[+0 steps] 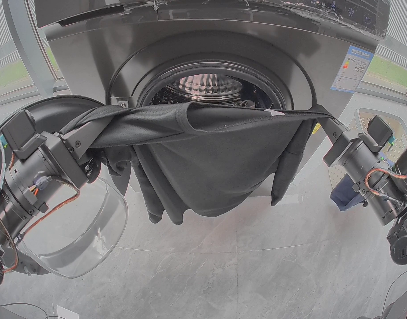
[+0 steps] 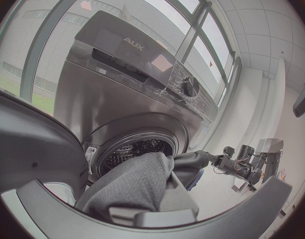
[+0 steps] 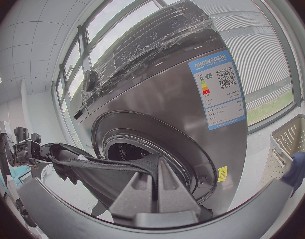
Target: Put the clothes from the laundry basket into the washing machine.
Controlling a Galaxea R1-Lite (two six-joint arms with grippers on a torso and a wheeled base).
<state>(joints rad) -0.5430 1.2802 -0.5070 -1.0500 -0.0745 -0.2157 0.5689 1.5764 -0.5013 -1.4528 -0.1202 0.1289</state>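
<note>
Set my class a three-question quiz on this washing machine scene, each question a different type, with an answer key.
1. True or false: the washing machine door is shut.
2. How many grippers hold the black garment? A none, B one, C two.
3. Fill in: the blue cloth hangs over the rim of the ____.
Key: 1 false, it stands open. 2 C, left gripper and right gripper. 3 laundry basket.

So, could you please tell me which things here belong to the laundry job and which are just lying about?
Job: black shirt, left gripper, right gripper, washing machine, open door, laundry basket, blue garment.
Lying about: energy label, windows.
</note>
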